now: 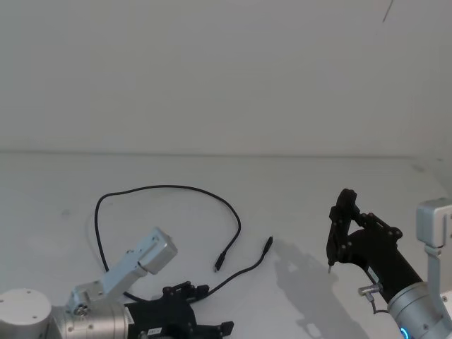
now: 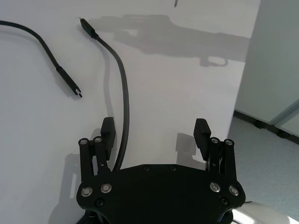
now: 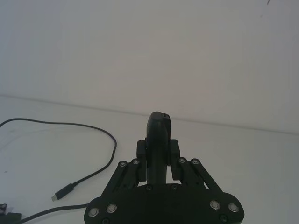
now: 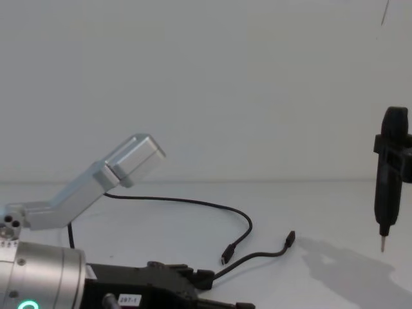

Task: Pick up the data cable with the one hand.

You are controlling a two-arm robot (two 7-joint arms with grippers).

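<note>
Grasp pending

Low at left: black plastic two-jaw gripper (image 2: 154, 128) spread wide over white tabletop (image 2: 196, 93), straddling long thin black data cable (image 2: 124, 98), cord near one finger, likely still lining up for closing. Far right: right gripper (image 3: 159, 148) clamped on black pen-shaped tool (image 3: 159, 122), parked clear.

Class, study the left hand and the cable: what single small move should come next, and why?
Probably ease the left hand further forward along the cable before shutting it: its jaws stand open, low over the table, and the cable runs between them. The right hand hangs shut, off to the side.
</note>
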